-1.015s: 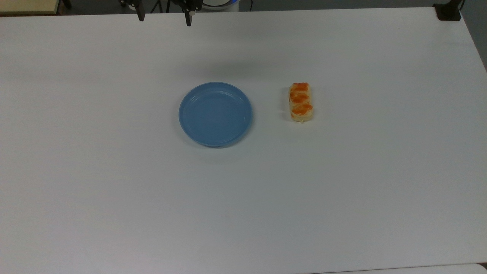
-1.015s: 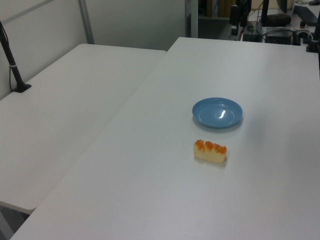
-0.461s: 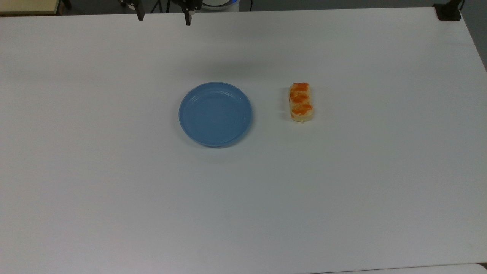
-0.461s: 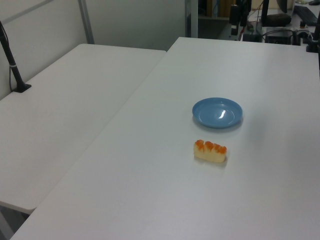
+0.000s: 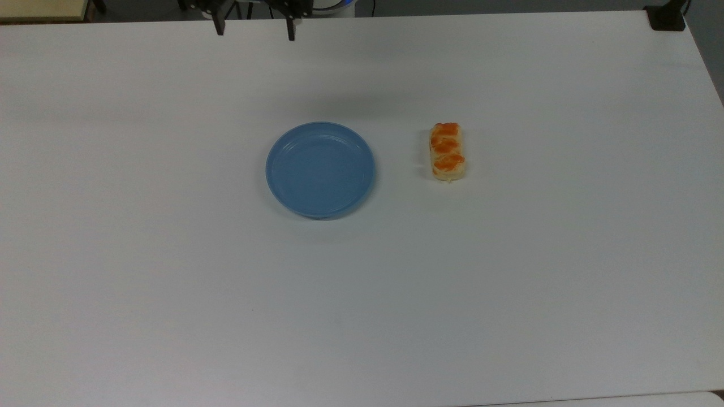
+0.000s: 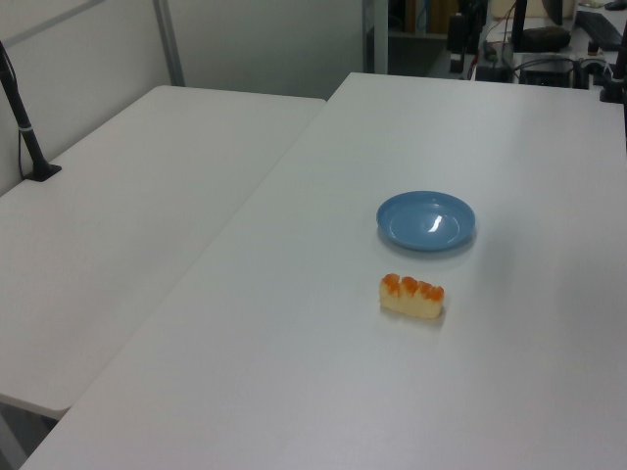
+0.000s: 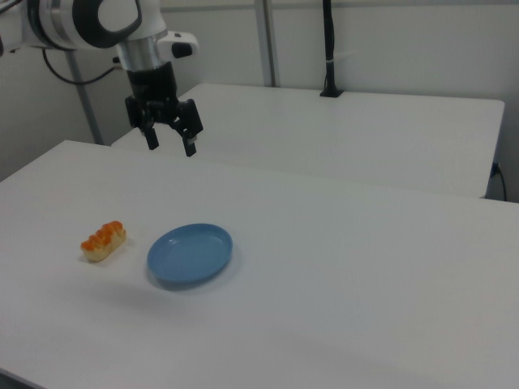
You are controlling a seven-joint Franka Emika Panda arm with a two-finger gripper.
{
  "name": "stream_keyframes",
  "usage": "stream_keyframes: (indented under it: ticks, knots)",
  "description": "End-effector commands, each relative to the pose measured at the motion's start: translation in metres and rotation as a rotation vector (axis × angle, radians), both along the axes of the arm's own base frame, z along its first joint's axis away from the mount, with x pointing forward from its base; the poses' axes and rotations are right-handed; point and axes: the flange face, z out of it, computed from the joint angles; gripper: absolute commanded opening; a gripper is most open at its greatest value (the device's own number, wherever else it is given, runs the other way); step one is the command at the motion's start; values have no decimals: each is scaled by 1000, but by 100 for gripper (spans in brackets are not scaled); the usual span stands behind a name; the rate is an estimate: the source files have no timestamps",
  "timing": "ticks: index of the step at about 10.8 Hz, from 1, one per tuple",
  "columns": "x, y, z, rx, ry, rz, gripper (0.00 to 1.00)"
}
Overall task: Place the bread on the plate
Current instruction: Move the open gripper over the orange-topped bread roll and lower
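Table [image 5: 169, 254]: bread [image 5: 447, 151] far below tool [image 5: 254, 31].

end effector [image 5: 254, 29] shifted slightly toward the top view's right

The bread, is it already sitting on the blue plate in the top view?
No, the bread lies on the white table to the top view's right of the plate, with a clear gap between them.
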Motion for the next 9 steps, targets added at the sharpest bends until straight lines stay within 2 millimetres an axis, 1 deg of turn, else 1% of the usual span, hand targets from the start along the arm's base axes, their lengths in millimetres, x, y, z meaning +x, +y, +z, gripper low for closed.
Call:
stream_keyframes:
  ticks: [1, 2, 3, 5, 6, 7, 9]
  knots:
    - [19, 51, -46, -78, 63, 119, 100]
    - [20, 65, -50, -75, 69, 138, 100]
    - [17, 84, -53, -73, 75, 168, 100]
    - [11, 115, -66, -69, 90, 171, 100]
    - [7, 137, -78, -70, 92, 150, 100]
    - [2, 154, -96, -66, 68, 116, 100]
    - [-7, 188, -131, -59, 46, 113, 100]
